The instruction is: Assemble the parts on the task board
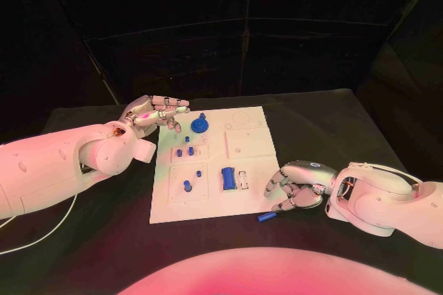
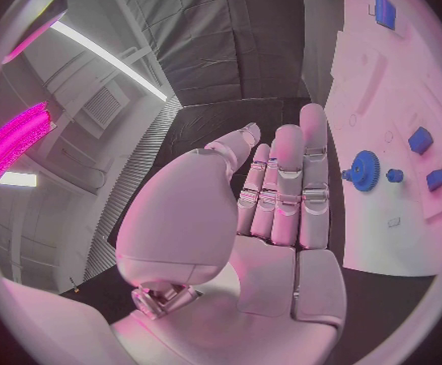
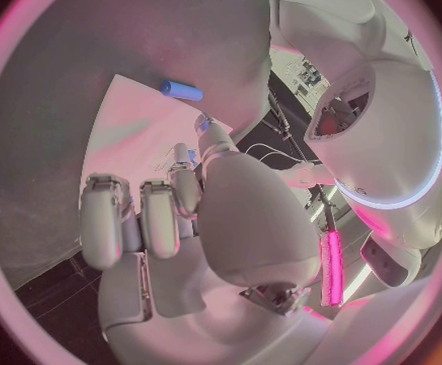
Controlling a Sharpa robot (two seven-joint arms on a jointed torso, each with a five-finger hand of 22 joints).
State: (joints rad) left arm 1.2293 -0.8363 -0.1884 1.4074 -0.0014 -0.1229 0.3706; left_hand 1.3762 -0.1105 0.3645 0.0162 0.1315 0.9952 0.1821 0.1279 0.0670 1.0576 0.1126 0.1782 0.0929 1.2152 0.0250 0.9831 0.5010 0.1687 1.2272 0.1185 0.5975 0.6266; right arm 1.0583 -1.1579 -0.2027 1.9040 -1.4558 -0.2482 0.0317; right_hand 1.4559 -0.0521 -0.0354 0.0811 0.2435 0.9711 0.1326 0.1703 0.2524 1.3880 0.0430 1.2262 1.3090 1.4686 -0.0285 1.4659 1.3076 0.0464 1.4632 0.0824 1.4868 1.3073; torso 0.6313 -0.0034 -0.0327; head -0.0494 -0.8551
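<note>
Black table, dark curtains behind. White task board at centre, carrying blue parts: a gear-shaped piece near its far left, small pegs below it, a rectangular block nearer the robot. One loose blue cylinder lies on the table just off the board's near right corner. Left hand hovers at the board's far left edge, fingers extended, grasping nothing. Right hand near the cylinder, fingers curled, nothing in them
</note>
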